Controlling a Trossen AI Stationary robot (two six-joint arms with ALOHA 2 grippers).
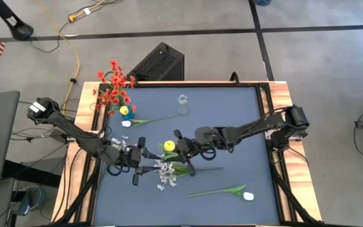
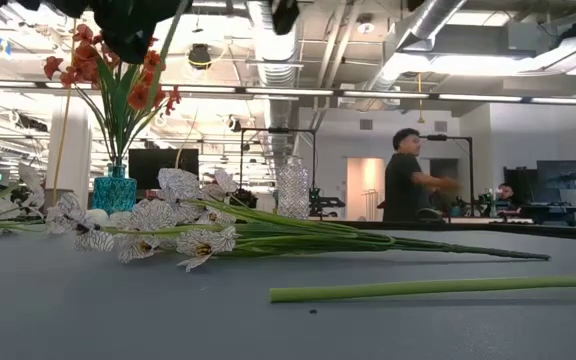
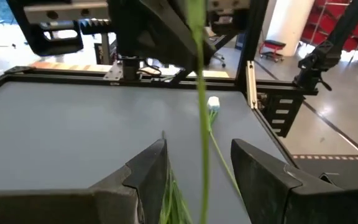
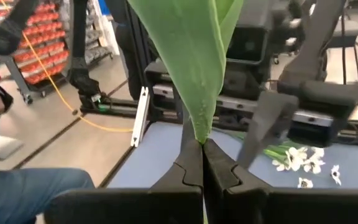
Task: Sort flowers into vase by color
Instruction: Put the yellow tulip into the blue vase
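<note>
My right gripper (image 1: 180, 150) (image 4: 202, 146) is shut on a yellow tulip (image 1: 169, 146) above the middle of the table. My left gripper (image 1: 145, 164) (image 3: 197, 168) is open. Its fingers stand on either side of the tulip's green stem (image 3: 201, 124) without plainly touching it. A spray of small white blossoms (image 1: 166, 174) (image 2: 168, 225) lies on the table under both grippers. One white tulip (image 1: 249, 196) lies at the near right. Another white tulip (image 1: 126, 123) lies by a teal vase (image 2: 116, 190) that holds red blossoms (image 1: 114, 88). My right gripper pinches the narrow lower end of the tulip's green leaf (image 4: 199, 127) between its two fingertips. The leaf widens away beyond the fingers. The yellow bud sits just beside the gripper, and the tulip is lifted clear of the table.
A clear glass vase (image 1: 183, 104) (image 2: 291, 188) stands at the far middle. The near white tulip's long stem (image 2: 418, 288) lies across the near right of the table. A black box (image 1: 159, 63) stands beyond the far edge. A person (image 2: 405, 175) stands in the room behind.
</note>
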